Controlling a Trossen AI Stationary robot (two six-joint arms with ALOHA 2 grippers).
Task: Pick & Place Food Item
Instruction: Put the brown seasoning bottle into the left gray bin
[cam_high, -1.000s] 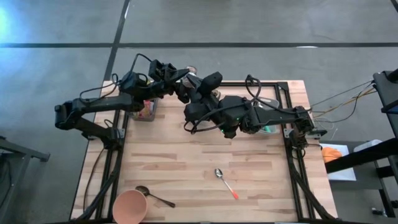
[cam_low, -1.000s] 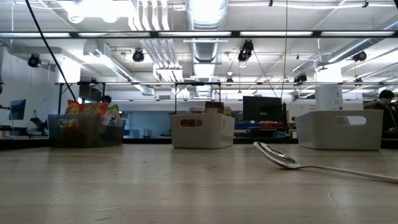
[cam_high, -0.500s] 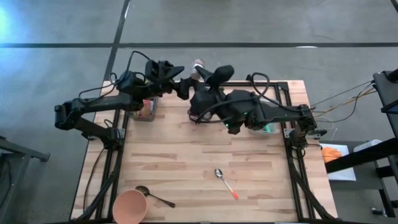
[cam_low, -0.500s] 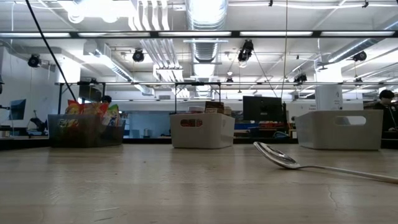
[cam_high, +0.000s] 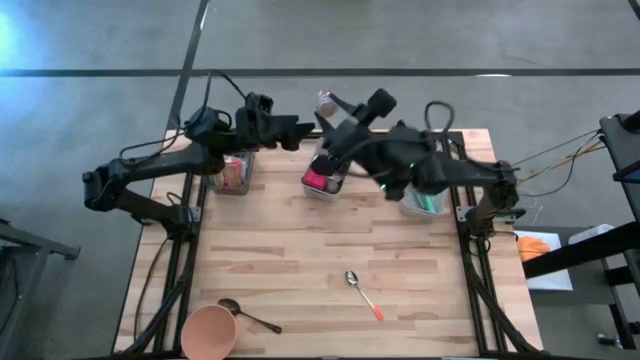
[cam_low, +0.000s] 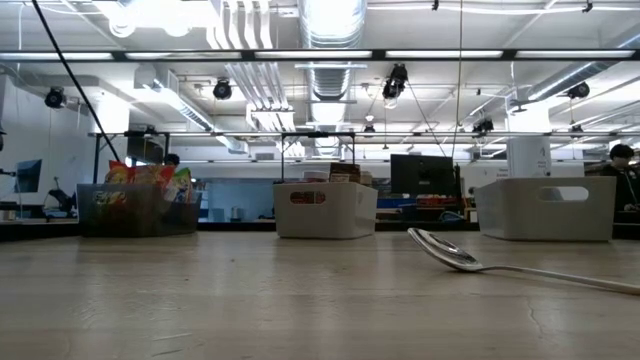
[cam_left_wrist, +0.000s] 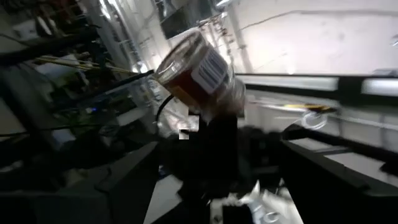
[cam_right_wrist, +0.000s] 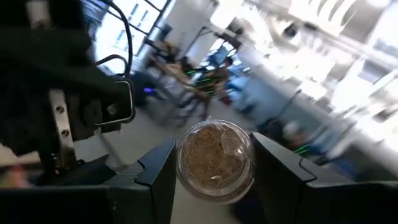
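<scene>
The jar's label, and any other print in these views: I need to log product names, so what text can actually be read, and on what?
No text is readable anywhere.
Jar, held in the right gripper: a white label with a barcode, print too blurred to read.
Snack packets in the dark bin: colourful printing, too small to read.
White bins: no lettering visible.

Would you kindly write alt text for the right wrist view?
The right gripper holds a glass jar of brown granular food between its dark fingers, seen end-on. The left gripper sits close beside it, a blurred room behind.
</scene>
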